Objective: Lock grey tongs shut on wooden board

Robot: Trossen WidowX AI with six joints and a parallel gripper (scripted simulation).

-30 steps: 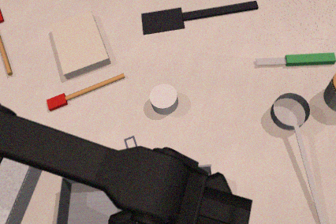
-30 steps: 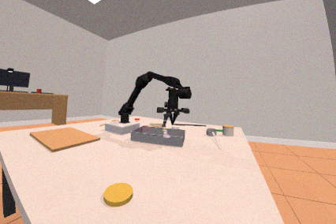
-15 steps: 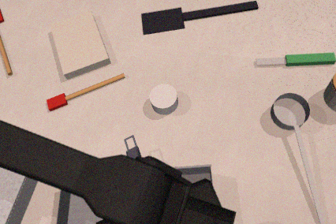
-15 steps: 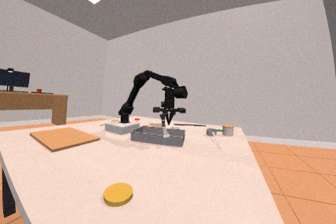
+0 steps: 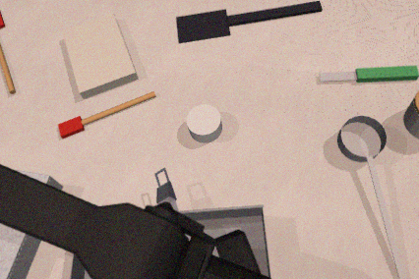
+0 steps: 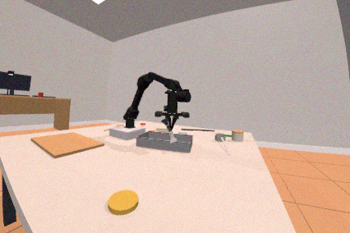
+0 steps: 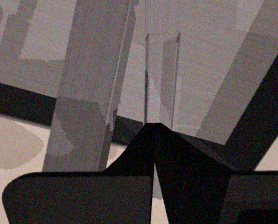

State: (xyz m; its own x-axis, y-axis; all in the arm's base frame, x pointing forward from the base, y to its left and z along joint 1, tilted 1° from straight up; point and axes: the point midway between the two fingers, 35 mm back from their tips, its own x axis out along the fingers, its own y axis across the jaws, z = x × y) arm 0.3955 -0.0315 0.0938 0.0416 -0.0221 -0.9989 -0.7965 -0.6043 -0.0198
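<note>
The grey tongs (image 5: 165, 193) (image 6: 172, 139) (image 7: 87, 85) lie tilted across the roasting tin (image 5: 226, 211) (image 6: 164, 146) (image 7: 25, 102), their looped hinge end raised past its rim. In the wrist view their two arms are spread, one wide at the left and one narrower in the middle. My gripper (image 6: 171, 129) (image 7: 152, 130) is shut with nothing between its fingers. It points down over the tin, its tips in line with the narrower arm; I cannot tell if they touch it. The arm hides much of the tongs in the top view. The wooden board (image 6: 67, 143) lies flat to the left of the tin in the exterior view.
A grey box (image 6: 123, 132) stands beside the tin. A white round piece (image 5: 204, 121), a red-headed brush (image 5: 71, 127), a pale block (image 5: 98, 58) and a black spatula (image 5: 203, 27) lie behind. A strainer (image 5: 361, 159) and a green-handled tool (image 5: 387, 74) are right. A yellow disc (image 6: 123, 200) is in front.
</note>
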